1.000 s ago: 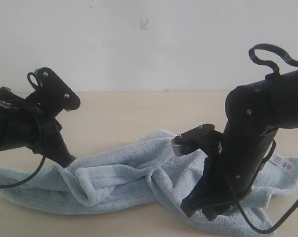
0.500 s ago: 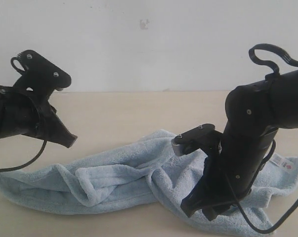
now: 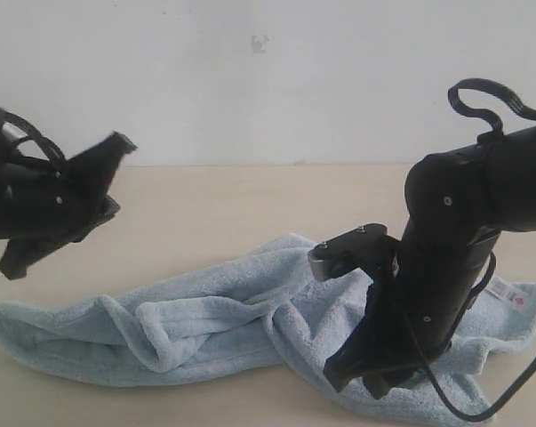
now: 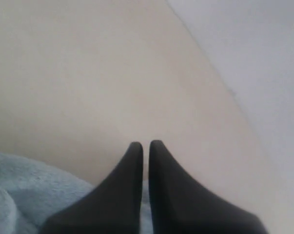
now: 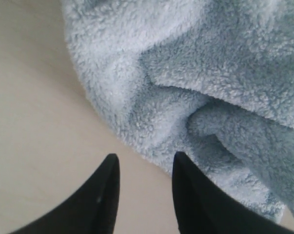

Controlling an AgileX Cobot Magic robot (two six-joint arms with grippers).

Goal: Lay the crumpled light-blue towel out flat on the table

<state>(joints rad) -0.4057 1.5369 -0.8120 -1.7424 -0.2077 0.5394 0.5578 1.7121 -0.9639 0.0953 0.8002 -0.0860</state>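
The light-blue towel [image 3: 214, 320] lies crumpled in long folds across the pale-beige table [image 3: 232, 205], and its white tag [image 3: 516, 296] shows at the far right. My left gripper [image 3: 119, 142] is raised well above the towel's left part, tips tilted up toward the wall. In the left wrist view that gripper [image 4: 146, 144] is shut on nothing, with towel [image 4: 20, 185] below it. My right gripper [image 3: 355, 381] is low at the towel's front edge. The right wrist view shows it [image 5: 145, 157] open over bare table [image 5: 34, 146], one fingertip at the towel's [image 5: 186, 73] hem.
A whitish-grey wall [image 3: 268, 80] rises behind the table's far edge. Black cables hang from both arms; the right arm's cable [image 3: 481, 405] loops down over the towel near the front.
My left gripper rose slightly above the towel's left part and swung its tips upward. The towel and right arm stayed put.
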